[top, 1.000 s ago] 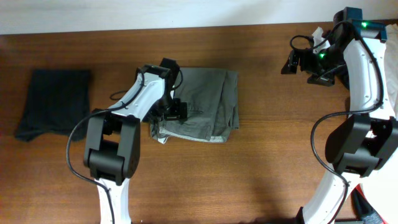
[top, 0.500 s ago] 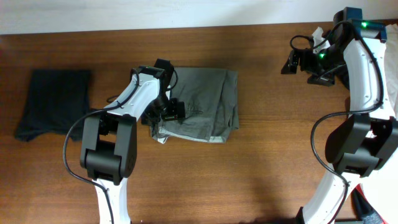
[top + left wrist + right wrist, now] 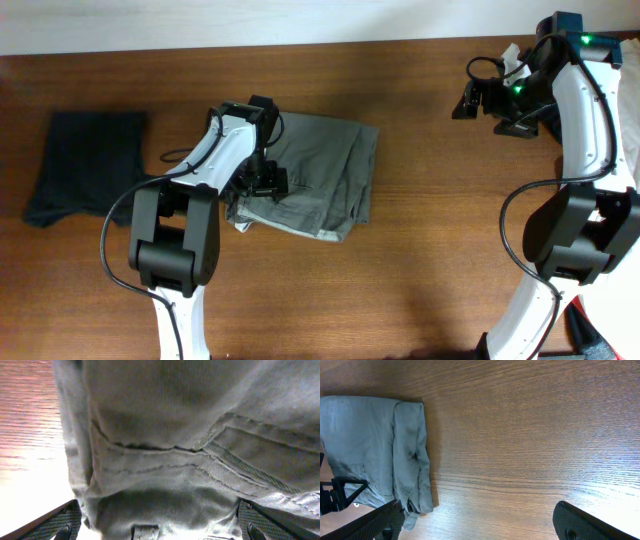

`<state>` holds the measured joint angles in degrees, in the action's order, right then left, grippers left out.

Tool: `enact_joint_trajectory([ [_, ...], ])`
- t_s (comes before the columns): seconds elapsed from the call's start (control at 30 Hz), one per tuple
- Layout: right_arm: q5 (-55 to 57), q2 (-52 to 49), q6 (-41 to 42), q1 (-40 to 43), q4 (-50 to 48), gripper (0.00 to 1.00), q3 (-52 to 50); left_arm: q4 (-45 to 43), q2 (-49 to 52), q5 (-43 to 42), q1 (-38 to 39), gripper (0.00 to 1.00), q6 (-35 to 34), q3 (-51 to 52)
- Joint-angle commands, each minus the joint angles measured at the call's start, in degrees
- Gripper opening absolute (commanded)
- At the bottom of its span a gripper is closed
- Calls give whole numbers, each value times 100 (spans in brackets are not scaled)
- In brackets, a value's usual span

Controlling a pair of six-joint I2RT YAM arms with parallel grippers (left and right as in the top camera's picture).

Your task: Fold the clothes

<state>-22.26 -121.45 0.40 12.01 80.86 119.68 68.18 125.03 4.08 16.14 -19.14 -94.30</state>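
Your left gripper [image 3: 262, 183] is standing with its jaws spread wide and is pressing down on the left part of the grey-khaki trousers [image 3: 325, 185]; it is not pinching anything. In the left wrist view the cloth is filling the whole space between the fingers, with a seam and a pocket edge very near the lens. For this reason I cannot say for sure whether the pads are touching it.

The trousers are lying folded into a rough rectangle in the middle of the table [image 3: 430, 260], a little turned, with a pale corner showing at the lower left edge. Your right gripper [image 3: 470, 100] is also hanging open and empty over the far right side, well apart from the trousers. A black garment [image 3: 88, 165] is lying at the left end.

The cloth is looking soft but rather thick, so I think it will be sagging and sliding on the smooth wood if pulled at one point. I would be taking it at a doubled edge or at the waistband, closing on all layers together.
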Motion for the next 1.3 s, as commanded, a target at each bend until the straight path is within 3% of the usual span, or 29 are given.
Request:
enact_joint_trajectory([
  [0.0, 48, 85, 4, -13, 15, 99, 37, 70, 138, 997, -92, 99, -55, 2],
  [0.13, 48, 85, 4, -13, 15, 99, 37, 94, 138, 1375, -94, 99, -52, 2],
  [0.77, 48, 85, 4, -13, 15, 99, 37, 450, -348, 1366, -107, 97, 455, -673],
  [1.0, 48, 85, 4, -13, 15, 99, 37, 391, -474, 907, -188, 99, 990, -682],
  [1.27, 48, 85, 4, -13, 15, 99, 37, 382, -472, 566, -538, 99, 986, -667],
])
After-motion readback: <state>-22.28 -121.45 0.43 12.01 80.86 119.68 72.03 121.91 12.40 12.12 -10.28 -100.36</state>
